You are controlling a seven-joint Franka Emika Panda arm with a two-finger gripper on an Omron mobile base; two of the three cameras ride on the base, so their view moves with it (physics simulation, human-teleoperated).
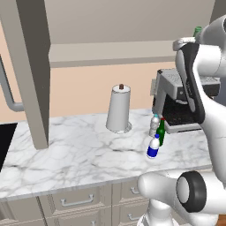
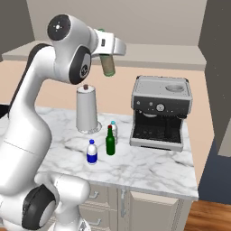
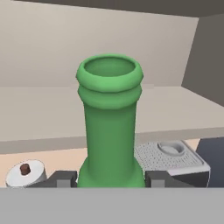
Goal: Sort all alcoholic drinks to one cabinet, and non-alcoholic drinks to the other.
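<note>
Olive-green bottle held high in gripper

Olive-green glass bottle (image 2: 108,64) is clamped between the jaws of the gripper (image 2: 106,47) and held in the air in front of the open upper cabinet shelf (image 2: 149,56), above the paper towel roll (image 2: 87,109). Its green neck (image 3: 110,118) is seen rising between the fingertips (image 3: 60,179) in the hand view. On the marble counter (image 2: 149,169) three drinks are left standing close together: dark green bottle (image 2: 110,142), white blue-labelled bottle (image 2: 92,152) just in front of it, clear teal-capped bottle (image 2: 113,131) behind it. An espresso machine (image 2: 160,113) is seen to their right. Same cluster is visible in the left base view, blue-labelled bottle (image 1: 153,147) nearest.
</note>
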